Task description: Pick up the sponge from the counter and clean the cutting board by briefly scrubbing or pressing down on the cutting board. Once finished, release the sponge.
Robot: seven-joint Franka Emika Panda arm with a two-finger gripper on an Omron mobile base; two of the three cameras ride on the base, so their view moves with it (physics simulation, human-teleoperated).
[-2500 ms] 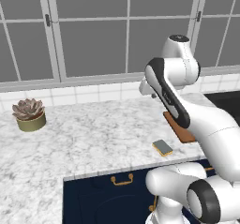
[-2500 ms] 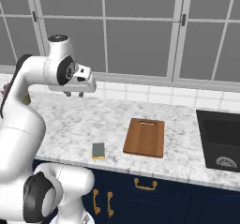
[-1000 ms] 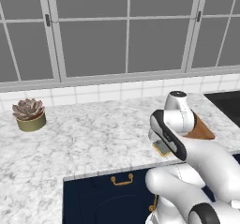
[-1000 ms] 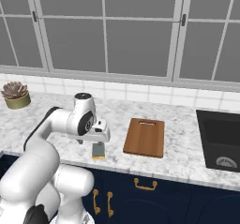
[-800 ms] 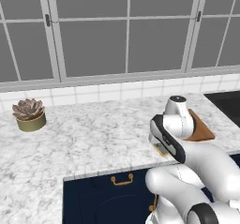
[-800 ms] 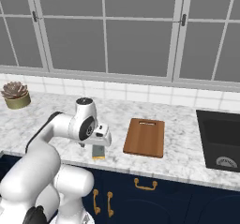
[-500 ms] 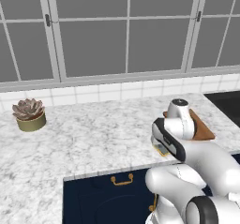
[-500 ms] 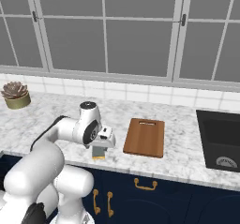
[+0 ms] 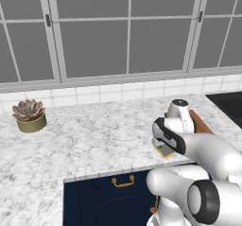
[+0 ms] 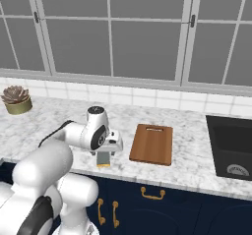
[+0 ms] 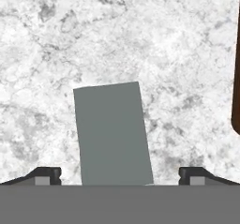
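I had my gripper (image 11: pixel 119 174) poised directly above the sponge (image 11: pixel 114 134), which lay flat on the counter (image 11: pixel 56 40) near its front edge, grey-green side up. My jaws stood wide, one fingertip showing on each side of the sponge with marble visible between pad and block, so nothing was yet gripped. I judged that this straddling stance was chosen so the fingers would close across the sponge's shorter width, the long axis running away from my hand. The sponge sat slightly skewed to my fingers, not square, which I thought might twist it a little on closing. In the right base view my hand (image 10: pixel 109 147) hung low over the sponge (image 10: pixel 104 159), and the cutting board (image 10: pixel 152 143) lay just beside it toward the sink (image 10: pixel 231 145), apart from the sponge with a strip of bare marble between. The board's dark edge (image 11: pixel 236 92) showed at the side of my hand view, near but not touching. The step in hand, as I reckoned it, was the descent to grasp. The counter's front lip ran close by the sponge (image 9: pixel 165 150), so there was little margin on that side; toward the window the marble lay open, and the potted succulent (image 9: pixel 29 116) stood well apart at the far end.
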